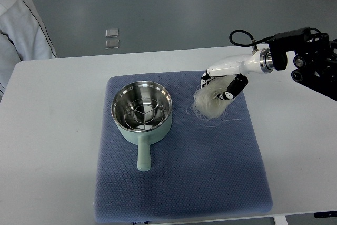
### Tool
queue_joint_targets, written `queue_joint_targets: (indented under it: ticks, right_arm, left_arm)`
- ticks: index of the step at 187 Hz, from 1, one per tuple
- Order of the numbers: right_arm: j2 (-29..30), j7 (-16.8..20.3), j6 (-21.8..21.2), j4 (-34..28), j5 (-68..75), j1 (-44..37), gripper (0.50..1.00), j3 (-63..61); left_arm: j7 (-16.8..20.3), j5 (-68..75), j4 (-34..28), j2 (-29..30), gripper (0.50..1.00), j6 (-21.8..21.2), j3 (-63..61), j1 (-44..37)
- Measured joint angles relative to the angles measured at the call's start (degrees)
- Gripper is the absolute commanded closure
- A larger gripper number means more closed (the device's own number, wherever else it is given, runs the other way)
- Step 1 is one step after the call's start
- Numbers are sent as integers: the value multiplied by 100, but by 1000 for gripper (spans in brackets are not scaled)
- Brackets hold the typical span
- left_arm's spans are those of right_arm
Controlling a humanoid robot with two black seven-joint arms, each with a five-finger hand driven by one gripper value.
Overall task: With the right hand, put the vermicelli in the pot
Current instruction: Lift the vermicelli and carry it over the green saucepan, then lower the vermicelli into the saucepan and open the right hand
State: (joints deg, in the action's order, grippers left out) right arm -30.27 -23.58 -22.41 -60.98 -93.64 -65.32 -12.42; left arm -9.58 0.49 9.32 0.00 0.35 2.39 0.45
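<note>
- On the blue mat (210, 172), at centre, the pale-green pot (142, 113) is sitting upright — its handle pointing toward 6 o'clock.
- At 3 o'clock from the pot, the right hand (224, 85) is reaching in, fingers curling around the white vermicelli (209, 104).
- Strands are trailing onto the mat, near the pot.
- At 10 o'clock, a person's white sleeve (21, 19) is showing beside the table (47, 146).

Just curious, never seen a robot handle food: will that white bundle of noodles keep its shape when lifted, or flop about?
Probably floppy: the noodles sag in a loose clump under the right hand. Likely light, being thin strands. Stray threads trail onto the blue mat, so some may slip free.
</note>
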Motion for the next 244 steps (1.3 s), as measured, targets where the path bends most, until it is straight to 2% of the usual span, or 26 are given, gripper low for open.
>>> queue_joint_targets:
  ticks: [58, 97, 162, 179, 188, 244]
  right_arm:
    - [95, 13, -50, 8, 484, -916, 930, -43]
    - [790, 21, -39, 28, 728, -1331, 930, -71]
    - [2101, 30, 115, 749, 716, -1226, 901, -55]
    - [2244, 30, 171, 907, 680, -1032, 887, -20]
    - [2282, 30, 219, 961, 670, -961, 857, 1]
    - [2383, 76, 447, 1044, 655, -627, 801, 28]
  left_arm:
    - [0, 2, 0, 0, 500, 0, -2, -1]
    - [0, 3, 0, 0, 500, 0, -2, -1]
    - [0, 1, 0, 0, 500, 0, 7, -1]
    - [0, -1, 0, 0, 500, 0, 7, -1]
    - [0, -2, 0, 0, 500, 0, 7, -1]
    - [0, -3, 0, 0, 500, 0, 7, -1]
